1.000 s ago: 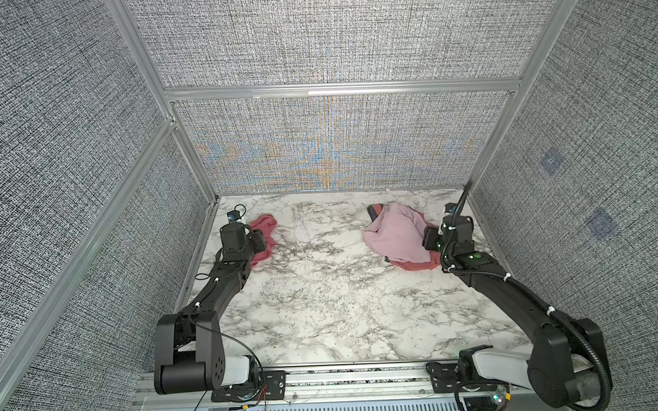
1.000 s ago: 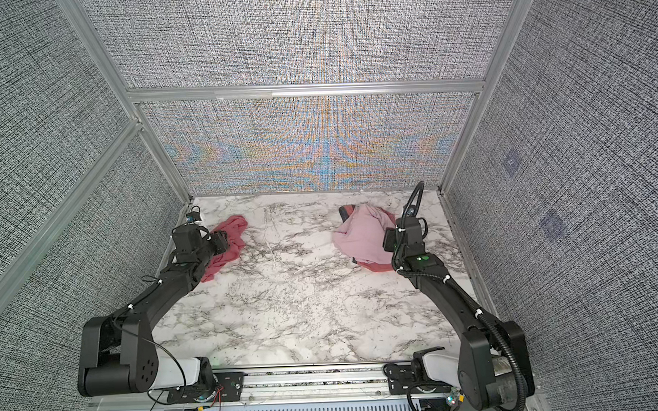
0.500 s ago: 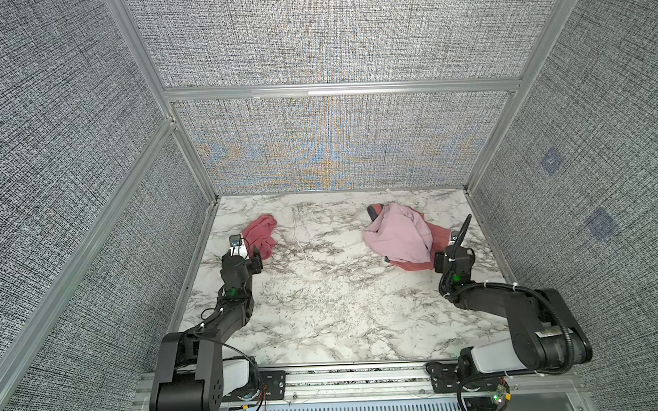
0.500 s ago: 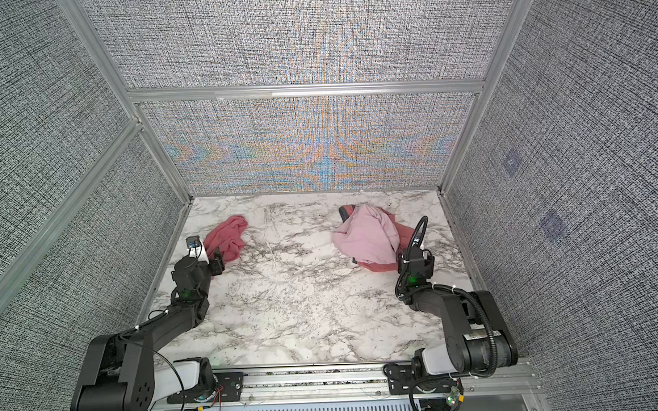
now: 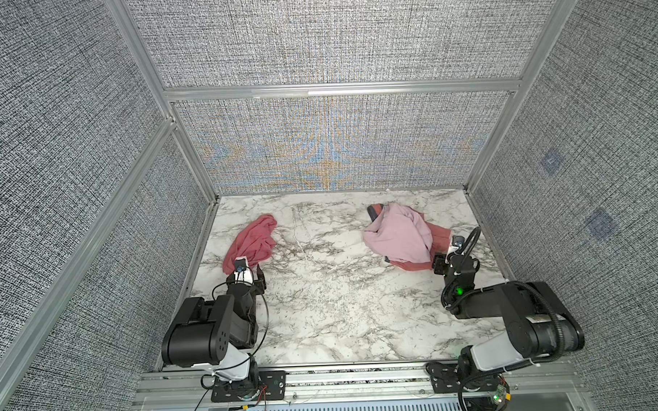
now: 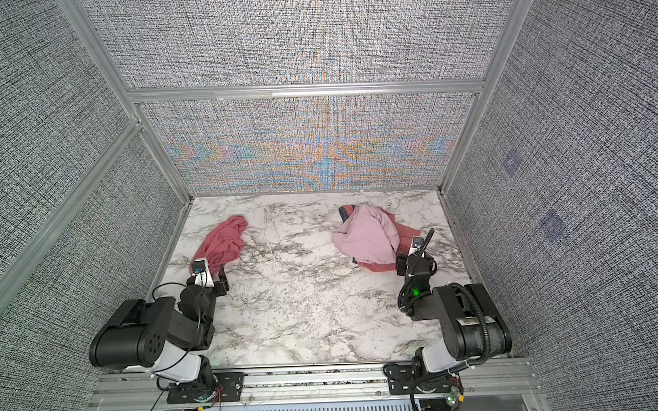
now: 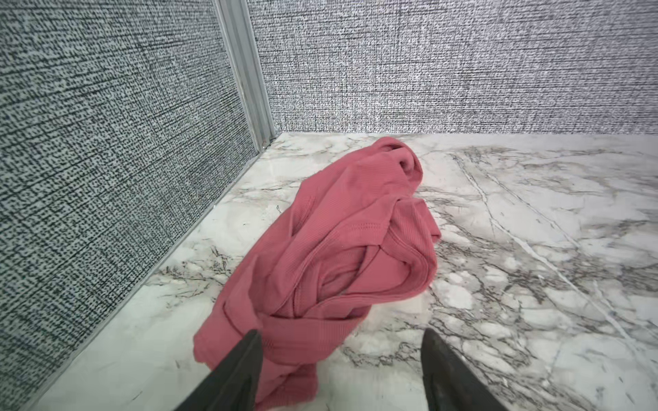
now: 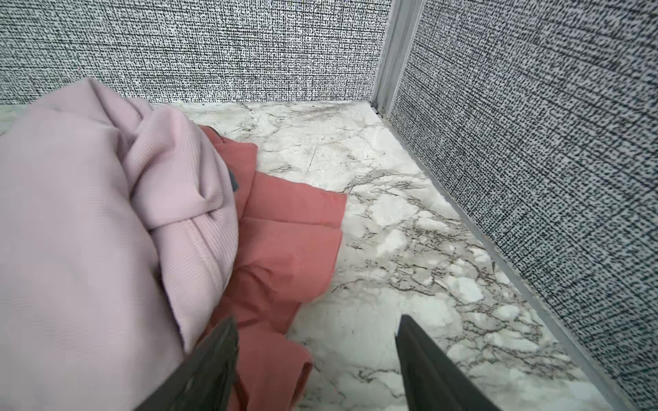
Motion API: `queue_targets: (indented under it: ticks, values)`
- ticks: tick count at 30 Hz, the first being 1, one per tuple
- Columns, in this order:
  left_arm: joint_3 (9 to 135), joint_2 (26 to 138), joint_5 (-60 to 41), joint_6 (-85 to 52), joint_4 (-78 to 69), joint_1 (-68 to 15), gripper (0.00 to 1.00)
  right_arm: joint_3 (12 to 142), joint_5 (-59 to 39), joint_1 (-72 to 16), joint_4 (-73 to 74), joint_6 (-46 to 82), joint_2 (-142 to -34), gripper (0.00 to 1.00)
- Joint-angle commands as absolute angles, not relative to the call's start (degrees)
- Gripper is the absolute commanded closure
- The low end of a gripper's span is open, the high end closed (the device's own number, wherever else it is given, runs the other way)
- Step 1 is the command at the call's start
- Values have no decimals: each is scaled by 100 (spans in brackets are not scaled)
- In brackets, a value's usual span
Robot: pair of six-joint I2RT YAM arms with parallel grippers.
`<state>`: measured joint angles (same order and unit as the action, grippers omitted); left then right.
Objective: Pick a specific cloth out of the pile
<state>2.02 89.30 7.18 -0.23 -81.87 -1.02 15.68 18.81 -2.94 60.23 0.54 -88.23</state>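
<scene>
The sorting looks as good as done: the cloth lies alone on the marble surface, well apart from the pile and on the pile's left in both top views, close to the side wall. It is a plain dusty rose-red garment of thin, finely ribbed fabric. It is crumpled into a long loose bundle with a stitched hem curling around its folds, and one narrow end trails toward the left end effector. That end effector is open and holds nothing; one jaw overlaps the trailing end in the wrist view, and I cannot tell whether it touches. The right end effector is also open and empty, just beside the pile. There a pale pink garment sits heaped over a salmon one, with a small dark grey-blue piece at the pile's far edge. By my reading, little is left beyond drawing both arms clear.
</scene>
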Motion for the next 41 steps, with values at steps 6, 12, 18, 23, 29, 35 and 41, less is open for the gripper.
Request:
queue_targets:
  ticks: [6, 12, 18, 23, 29, 35, 41]
  values:
    - [849, 8818, 49, 258, -7986, -103, 27, 1715, 1415, -148, 6131, 91, -8866, 26]
    - [1009, 8789, -8, 227, -7681, -80, 17, 1757, 1327, -105, 6070, 115, -8864, 12]
    - [1006, 8791, -13, 230, -7689, -78, 10, 1797, 1187, -45, 5991, 142, -8868, 1]
    - [1002, 8789, -14, 225, -7688, -75, 6, 1802, 1143, -27, 5979, 150, -8854, 1]
    - [1001, 8789, -7, 232, -7697, -76, 1, 1788, 1144, -27, 5992, 144, -8859, 1]
    - [989, 8789, -1, 235, -7716, -78, 1, 1793, 1143, -26, 5986, 150, -8859, 1]
    - [1006, 8811, 0, 238, -7696, -79, 1, 1792, 1143, -31, 5988, 154, -8859, 1]
